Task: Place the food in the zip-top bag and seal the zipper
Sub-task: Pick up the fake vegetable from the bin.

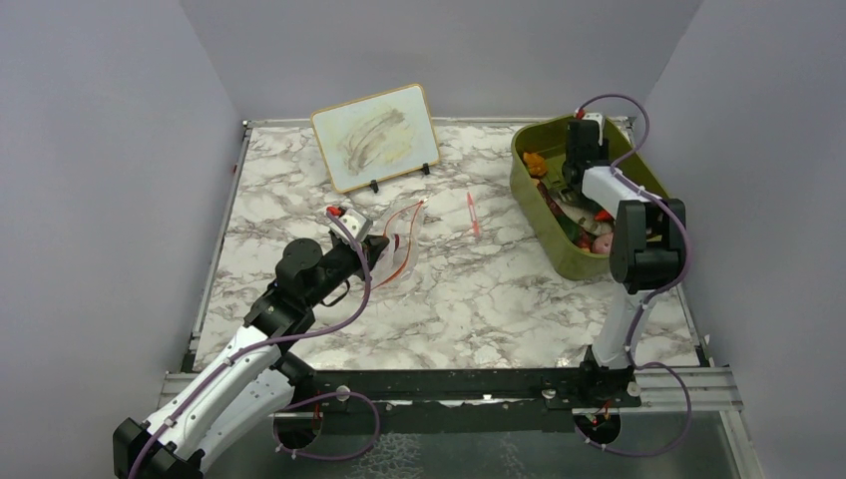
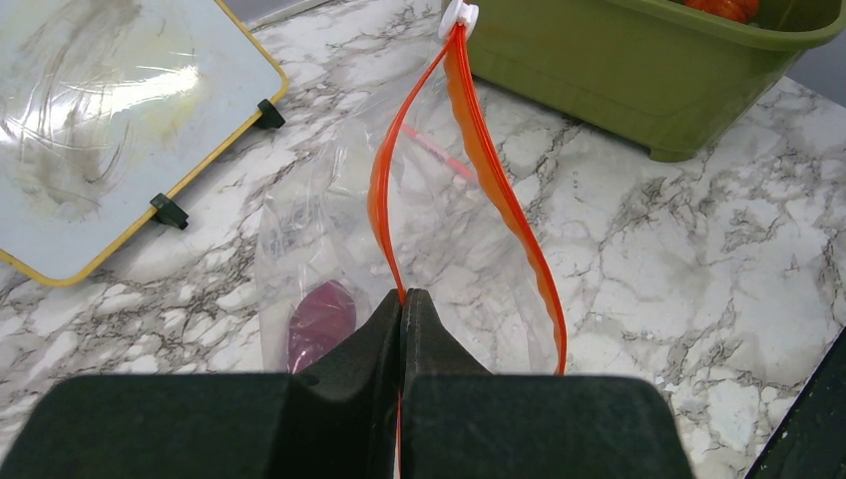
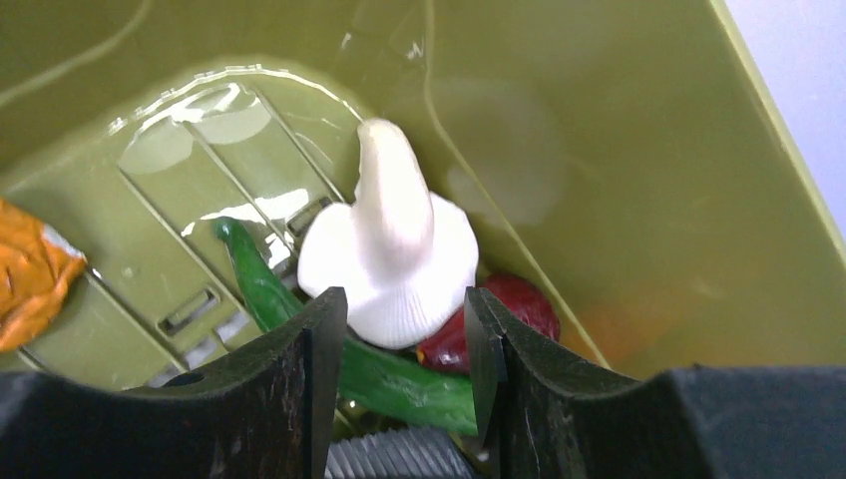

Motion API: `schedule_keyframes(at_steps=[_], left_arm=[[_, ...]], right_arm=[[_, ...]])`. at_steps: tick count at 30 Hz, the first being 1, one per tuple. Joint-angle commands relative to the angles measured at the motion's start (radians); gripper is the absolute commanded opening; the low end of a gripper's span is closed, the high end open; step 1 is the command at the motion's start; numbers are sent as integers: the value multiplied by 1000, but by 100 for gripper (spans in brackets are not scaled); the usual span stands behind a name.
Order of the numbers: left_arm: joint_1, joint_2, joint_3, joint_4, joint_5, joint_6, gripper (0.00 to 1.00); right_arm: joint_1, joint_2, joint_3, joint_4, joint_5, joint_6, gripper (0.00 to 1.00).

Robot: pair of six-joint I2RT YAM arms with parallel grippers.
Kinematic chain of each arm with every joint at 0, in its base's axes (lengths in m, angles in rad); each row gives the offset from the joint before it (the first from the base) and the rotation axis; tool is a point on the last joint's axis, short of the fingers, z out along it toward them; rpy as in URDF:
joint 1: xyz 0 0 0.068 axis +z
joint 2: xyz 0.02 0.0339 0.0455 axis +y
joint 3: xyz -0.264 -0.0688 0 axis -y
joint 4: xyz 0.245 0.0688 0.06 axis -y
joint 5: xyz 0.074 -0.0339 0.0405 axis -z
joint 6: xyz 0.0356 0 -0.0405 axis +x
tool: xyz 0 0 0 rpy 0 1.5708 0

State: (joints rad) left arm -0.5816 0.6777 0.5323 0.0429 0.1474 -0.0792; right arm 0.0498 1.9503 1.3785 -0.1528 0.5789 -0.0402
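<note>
Right gripper [image 3: 404, 301] brackets a white mushroom [image 3: 391, 249], seen only from its wrist.

You're looking at a white marble-patterned tabletop [image 1: 449, 299] with grey veins, an olive-green plastic bin [image 2: 619, 80], a clear thin plastic zip-top bag [image 2: 439, 249] with its red-orange zipper strip [image 2: 504, 200], a dark purple-red toy piece [image 2: 321, 321], a glossy white toy mushroom [image 3: 394, 249], a green toy pod [image 3: 257, 284], and a yellow-framed whiteboard [image 1: 377, 135] smeared grey.

From above, the right arm [image 1: 638, 239] covers much of the olive bin [image 1: 527, 195], and the food [image 1: 536, 162] in it is too small to name. The left jaws hide the lower end of the purple piece [image 2: 321, 317] inside the zip-top bag [image 2: 299, 225]. The right wrist view's edge cuts the orange piece [image 3: 28, 279].
</note>
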Motion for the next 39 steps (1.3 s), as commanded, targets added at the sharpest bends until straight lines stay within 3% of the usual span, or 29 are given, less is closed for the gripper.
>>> schedule_keyframes(at_steps=[1, 6, 24, 39], left_arm=[[3, -13, -9, 19, 18, 13, 0], [2, -10, -8, 20, 17, 15, 0], [3, -1, -8, 23, 15, 17, 0], [3, -4, -8, 25, 14, 19, 0]], right_arm=[[-20, 57, 79, 38, -59, 19, 48], [-34, 100, 119, 39, -68, 12, 52], [-83, 187, 194, 28, -110, -18, 53], [-87, 154, 171, 36, -158, -23, 35]])
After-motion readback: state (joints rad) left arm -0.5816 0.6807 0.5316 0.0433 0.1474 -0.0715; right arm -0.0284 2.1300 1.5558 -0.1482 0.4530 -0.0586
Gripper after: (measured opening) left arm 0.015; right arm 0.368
